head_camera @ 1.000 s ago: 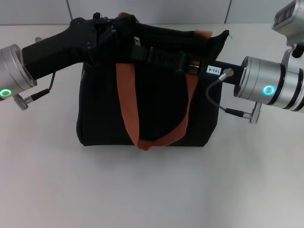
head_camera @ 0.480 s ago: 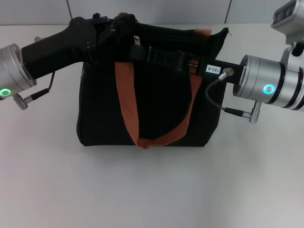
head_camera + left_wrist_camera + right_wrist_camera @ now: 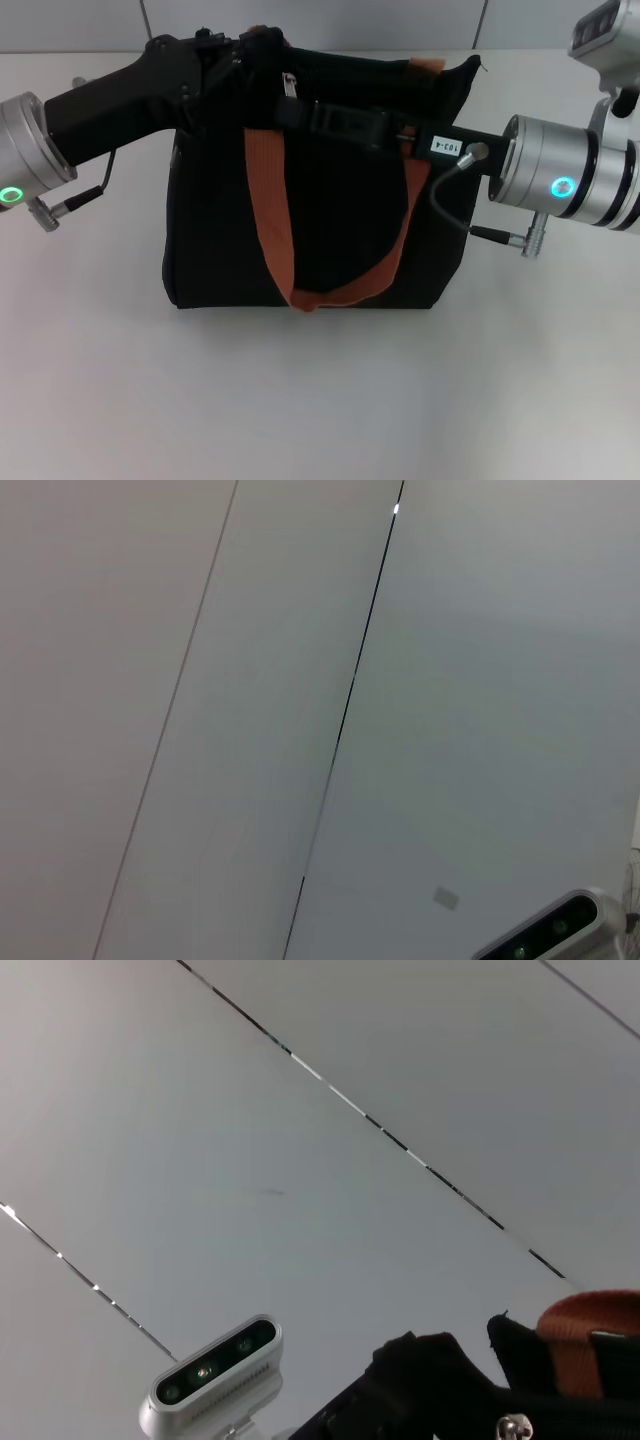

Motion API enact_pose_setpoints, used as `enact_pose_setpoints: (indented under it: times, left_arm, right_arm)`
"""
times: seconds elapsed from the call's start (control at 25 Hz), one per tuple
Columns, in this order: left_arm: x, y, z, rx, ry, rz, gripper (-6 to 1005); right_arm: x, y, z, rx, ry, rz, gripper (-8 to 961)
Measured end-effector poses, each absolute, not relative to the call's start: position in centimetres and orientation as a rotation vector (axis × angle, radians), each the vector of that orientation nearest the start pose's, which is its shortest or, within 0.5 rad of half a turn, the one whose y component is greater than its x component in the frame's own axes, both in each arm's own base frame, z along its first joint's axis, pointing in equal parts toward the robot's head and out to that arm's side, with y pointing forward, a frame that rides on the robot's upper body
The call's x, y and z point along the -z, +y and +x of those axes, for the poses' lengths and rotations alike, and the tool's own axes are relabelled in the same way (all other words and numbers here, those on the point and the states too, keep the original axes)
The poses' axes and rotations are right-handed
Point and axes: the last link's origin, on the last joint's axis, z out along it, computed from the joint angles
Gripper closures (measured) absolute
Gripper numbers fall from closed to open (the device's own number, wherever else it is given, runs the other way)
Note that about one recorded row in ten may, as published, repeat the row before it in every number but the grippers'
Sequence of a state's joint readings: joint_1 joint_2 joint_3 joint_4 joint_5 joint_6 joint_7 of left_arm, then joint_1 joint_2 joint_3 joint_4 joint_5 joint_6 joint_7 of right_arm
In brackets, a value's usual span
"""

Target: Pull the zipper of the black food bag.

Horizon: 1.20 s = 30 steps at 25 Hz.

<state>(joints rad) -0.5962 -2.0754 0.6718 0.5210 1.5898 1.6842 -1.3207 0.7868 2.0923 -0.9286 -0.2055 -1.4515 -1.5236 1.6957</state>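
**A:** Where do the two hands sit?

**B:** Both are at the top edge of the boxy black fabric food bag (image 3: 310, 200), which stands upright on the plain white table (image 3: 320, 400). The left hand (image 3: 262, 52) reaches in from the left to the bag's back-left upper corner. The right hand (image 3: 325, 112) reaches in from the right, lying along the top edge towards the middle.

**A:** Open or closed?

**B:** I cannot tell for either. Black fingers against black cloth hide the gap, and neither wrist view shows its own fingers. The left hand touches the bag's upper corner, but a grip cannot be confirmed.

**A:** And the zipper?

**B:** The small silver metal zipper pull tab (image 3: 288, 88) hangs at the top edge, left of centre, between the two hands and just beside the right one's tip. That hand does not hold it yet.

**A:** Room around the bag?

**B:** Bare table lies in front and to both sides. The orange-brown webbing strap handle (image 3: 285, 240) droops down the front face in a loop. The table's far edge runs close behind the bag, against a grey panelled wall (image 3: 330, 20).
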Motion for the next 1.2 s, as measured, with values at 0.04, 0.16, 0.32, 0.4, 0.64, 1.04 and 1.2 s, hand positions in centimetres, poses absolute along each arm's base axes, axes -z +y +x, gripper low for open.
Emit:
enact_pose_setpoints:
  times: [0.04,0.16,0.32,0.4,0.64,1.04,1.2]
  left_arm:
    - [-2.15,34.59,-20.63,1.332,-0.497,-2.507,946]
    - [-2.13,34.58,-20.64,1.332,-0.497,-2.507,945]
    - [-2.07,34.55,-20.61,1.331,-0.497,-2.511,944]
    - [-2.06,34.55,-20.61,1.331,-0.498,-2.511,944]
    - [-2.02,34.56,-20.76,1.325,-0.506,-2.506,943]
    - [-2.03,34.43,-20.90,1.326,-0.510,-2.505,941]
    - [-2.13,34.36,-20.91,1.332,-0.507,-2.503,940]
  right_arm:
    - [5.95,35.25,16.15,-1.371,1.314,-2.647,607]
    - [5.93,35.27,16.15,-1.371,1.311,-2.647,664]
    - [5.82,35.33,16.22,-1.382,1.316,-2.633,739]
    - [5.77,35.38,16.22,-1.392,1.322,-2.622,777]
    - [5.69,35.47,16.16,-1.410,1.329,-2.607,905]
    - [5.56,35.31,16.65,-1.412,1.419,-2.578,952]
    - [5.49,35.30,16.86,-1.410,1.436,-2.569,952]
